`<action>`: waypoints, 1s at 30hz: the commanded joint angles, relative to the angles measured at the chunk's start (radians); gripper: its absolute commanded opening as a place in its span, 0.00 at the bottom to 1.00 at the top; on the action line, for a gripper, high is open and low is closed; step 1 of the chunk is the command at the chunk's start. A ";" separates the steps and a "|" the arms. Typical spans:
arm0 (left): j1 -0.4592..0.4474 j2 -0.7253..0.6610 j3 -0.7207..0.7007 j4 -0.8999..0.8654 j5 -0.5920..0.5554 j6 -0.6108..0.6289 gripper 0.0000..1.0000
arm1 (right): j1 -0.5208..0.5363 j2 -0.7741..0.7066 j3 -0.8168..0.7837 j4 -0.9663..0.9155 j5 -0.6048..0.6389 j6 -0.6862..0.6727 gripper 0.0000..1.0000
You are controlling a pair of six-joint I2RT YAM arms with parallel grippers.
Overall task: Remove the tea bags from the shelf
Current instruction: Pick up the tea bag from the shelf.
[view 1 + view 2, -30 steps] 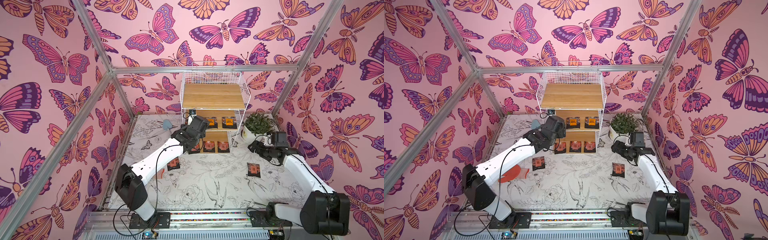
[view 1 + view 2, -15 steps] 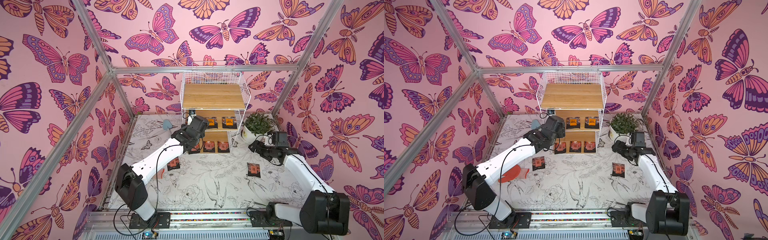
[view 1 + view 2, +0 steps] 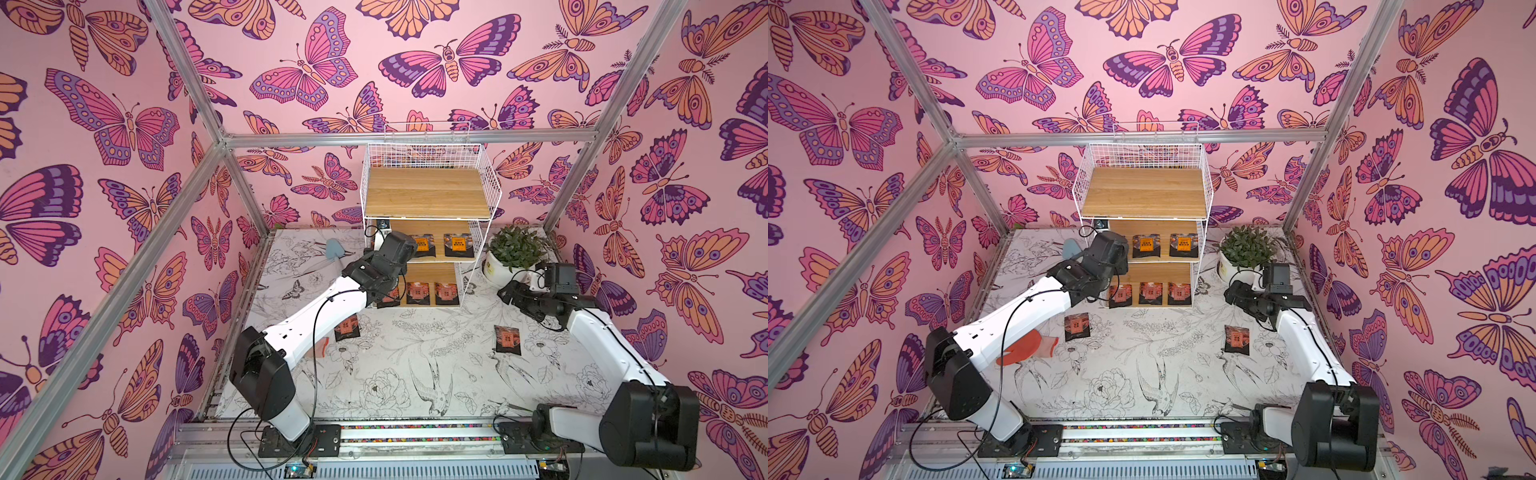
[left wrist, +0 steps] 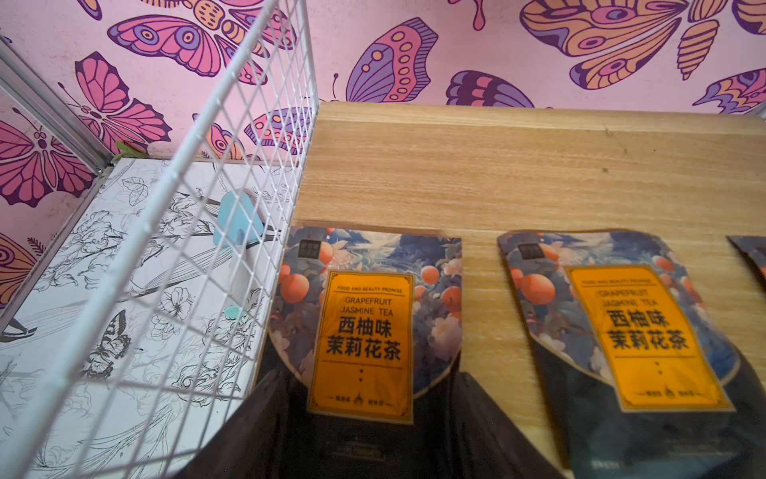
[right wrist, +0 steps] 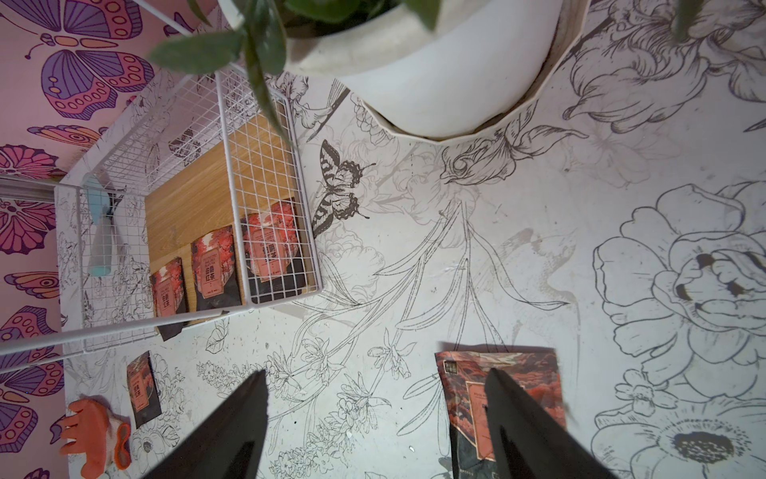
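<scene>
We see the left pincer [image 4: 369,375] inside the shelf [image 3: 428,191], at the middle tier. Its jaws flank the near end of the tea bag [image 4: 364,315] next to the wire side. Whether it is grasping or just straddling, we cannot tell. Two more bags [image 3: 458,245] lie beside it on that board, apart. Three red bags [image 3: 417,293] sit in a row at the bottom tier's front edge. Two lie flat on the worktop [image 3: 415,374]: one [image 3: 347,327] near the left arm, one [image 3: 507,340] near the right arm. The right pincer [image 5: 376,371] hovers released over the worktop, jaws wide, nothing between. One finger [image 5: 518,414] overlaps that bag in the wrist view. A glove [image 3: 1034,347] lies under the left arm. A plant [image 3: 515,249] stands just beside the shelf, on the right.
</scene>
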 commanded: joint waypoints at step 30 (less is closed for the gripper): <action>-0.007 -0.028 -0.067 -0.041 -0.009 0.012 0.05 | -0.019 -0.008 0.025 -0.002 -0.004 0.006 0.85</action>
